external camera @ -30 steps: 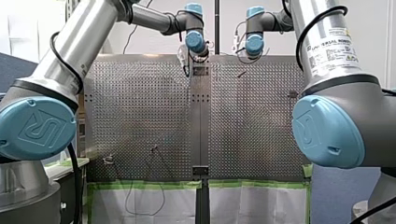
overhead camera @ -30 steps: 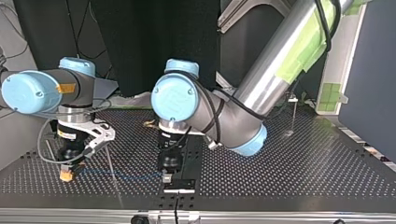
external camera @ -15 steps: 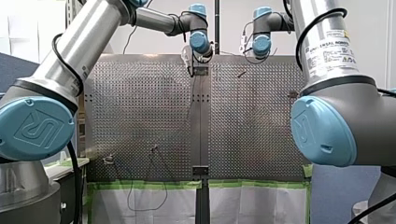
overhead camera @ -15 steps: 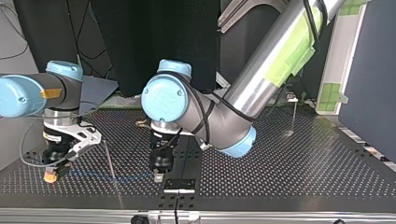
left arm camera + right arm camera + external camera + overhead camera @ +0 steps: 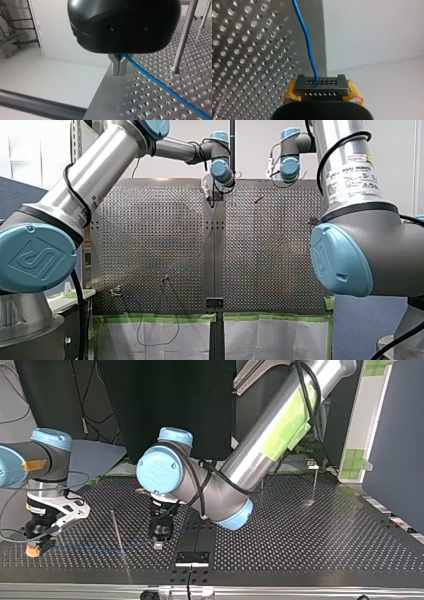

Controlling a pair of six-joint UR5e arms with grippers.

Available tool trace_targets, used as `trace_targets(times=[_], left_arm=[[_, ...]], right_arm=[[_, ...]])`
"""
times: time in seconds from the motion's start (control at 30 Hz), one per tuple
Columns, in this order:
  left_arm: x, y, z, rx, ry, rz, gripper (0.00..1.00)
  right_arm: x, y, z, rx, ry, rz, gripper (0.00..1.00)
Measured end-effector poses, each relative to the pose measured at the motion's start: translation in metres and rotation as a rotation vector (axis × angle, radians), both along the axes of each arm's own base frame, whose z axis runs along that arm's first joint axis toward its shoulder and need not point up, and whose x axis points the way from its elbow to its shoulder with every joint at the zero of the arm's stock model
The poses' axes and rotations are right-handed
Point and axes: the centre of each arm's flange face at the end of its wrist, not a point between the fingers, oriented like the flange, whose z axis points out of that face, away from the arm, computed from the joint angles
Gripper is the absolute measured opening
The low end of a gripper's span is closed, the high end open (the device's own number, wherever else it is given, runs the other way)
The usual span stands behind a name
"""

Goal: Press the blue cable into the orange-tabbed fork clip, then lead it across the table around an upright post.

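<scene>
The blue cable (image 5: 95, 548) runs low over the perforated table between my two grippers at the top view's near edge. My left gripper (image 5: 119, 65) has its metal fingers shut on the cable (image 5: 170, 91); it stands just at the top view's left of centre (image 5: 158, 544). My right gripper (image 5: 321, 86), with yellow pads, is shut on the cable (image 5: 305, 37) and sits at the top view's far left (image 5: 34, 549). A thin post (image 5: 117, 530) stands between them, just behind the cable. I cannot make out an orange-tabbed fork clip.
A black bracket (image 5: 191, 558) sits on the table's edge beside my left gripper. Another thin post (image 5: 314, 485) stands at the top view's far right. Near the left gripper a metal post (image 5: 183, 35) rises from the plate. Two small fixtures (image 5: 116, 291) sit at the top view's near edge.
Both grippers have slid towards the top view's left, carrying the blue cable with them. In the front view both wrists have moved right.
</scene>
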Motion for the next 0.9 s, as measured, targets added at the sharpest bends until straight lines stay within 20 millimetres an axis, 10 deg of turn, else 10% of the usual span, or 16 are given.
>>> trace_targets(times=[0.9], left_arm=[[0.018,-0.043,-0.053,-0.016,0.023,-0.045,0.00]], right_arm=[[-0.003,-0.034,-0.058,0.082,-0.019,0.064,0.00]])
